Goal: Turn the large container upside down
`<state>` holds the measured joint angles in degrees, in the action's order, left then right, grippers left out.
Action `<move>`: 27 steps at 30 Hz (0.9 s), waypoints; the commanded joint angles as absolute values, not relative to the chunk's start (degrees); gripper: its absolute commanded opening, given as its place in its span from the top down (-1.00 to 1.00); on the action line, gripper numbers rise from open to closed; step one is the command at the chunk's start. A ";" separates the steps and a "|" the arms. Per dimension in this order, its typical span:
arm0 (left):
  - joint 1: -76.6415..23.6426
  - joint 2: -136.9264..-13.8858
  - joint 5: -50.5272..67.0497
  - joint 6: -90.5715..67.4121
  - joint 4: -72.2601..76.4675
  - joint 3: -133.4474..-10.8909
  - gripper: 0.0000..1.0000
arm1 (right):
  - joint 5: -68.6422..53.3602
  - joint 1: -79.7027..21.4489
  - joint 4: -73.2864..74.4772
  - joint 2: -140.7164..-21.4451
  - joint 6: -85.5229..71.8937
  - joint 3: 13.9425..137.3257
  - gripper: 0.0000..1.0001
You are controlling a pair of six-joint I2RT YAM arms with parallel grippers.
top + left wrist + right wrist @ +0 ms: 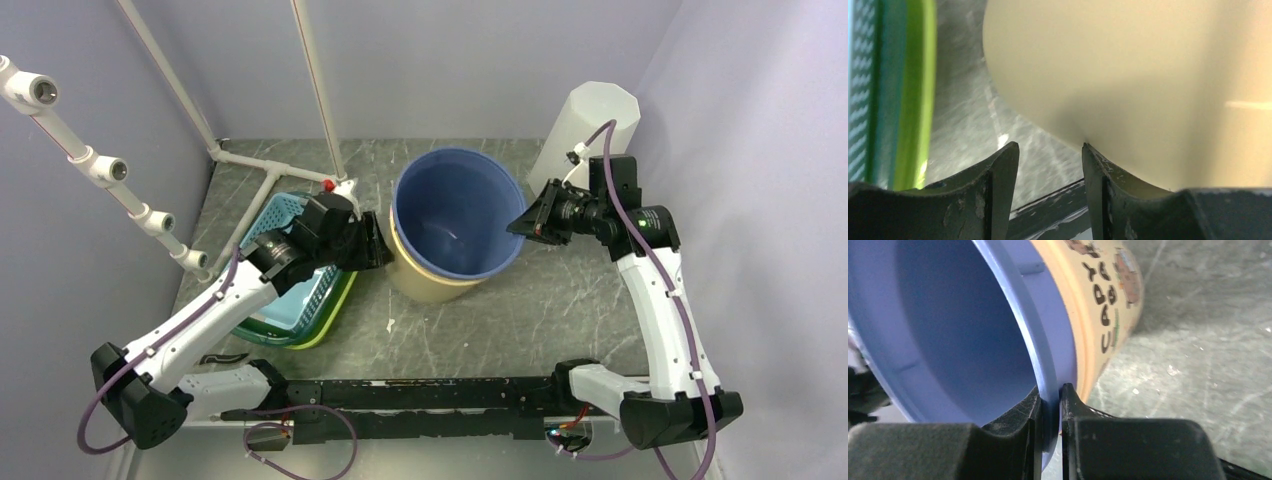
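Two nested large containers, a blue one inside a cream one, stand upright mid-table (560, 320), between my two grippers. My right gripper (520, 222) pinches the blue rim, the jaws closed on it. My left gripper (380, 242) is half open and holds nothing, with one finger (1098, 185) touching the cream wall. One light blue basket (283, 212) sits in two nested ones, dark green and lime green, at the left.

Baskets (290, 300) just left of containers (455, 215); free tabletop (530, 320) nearside.
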<state>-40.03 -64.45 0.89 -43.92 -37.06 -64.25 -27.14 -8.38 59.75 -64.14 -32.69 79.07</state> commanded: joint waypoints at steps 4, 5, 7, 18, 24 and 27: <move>-40.74 -66.44 0.09 -41.71 -42.17 -63.92 -0.10 | -48.76 -7.52 44.55 -58.80 -42.66 82.39 1.00; -40.78 -66.26 0.09 -41.68 -41.98 -64.04 -0.10 | -46.82 -7.49 46.78 -59.13 -41.43 83.03 1.00; -40.85 -65.51 0.09 -41.69 -41.43 -64.04 -0.11 | -42.66 -7.47 50.97 -59.85 -38.49 84.26 1.00; -40.78 -60.78 -1.70 -43.44 -41.18 -66.31 -0.27 | -28.48 -7.49 61.71 -61.68 -29.90 88.65 1.00; -40.80 -55.57 -1.97 -44.88 -36.46 -66.41 -0.36 | -30.35 -7.47 60.60 -61.79 -29.94 87.71 1.00; -40.78 -53.80 -0.80 -46.33 -33.76 -65.43 -0.40 | -30.16 -7.49 60.27 -61.79 -30.14 87.01 1.00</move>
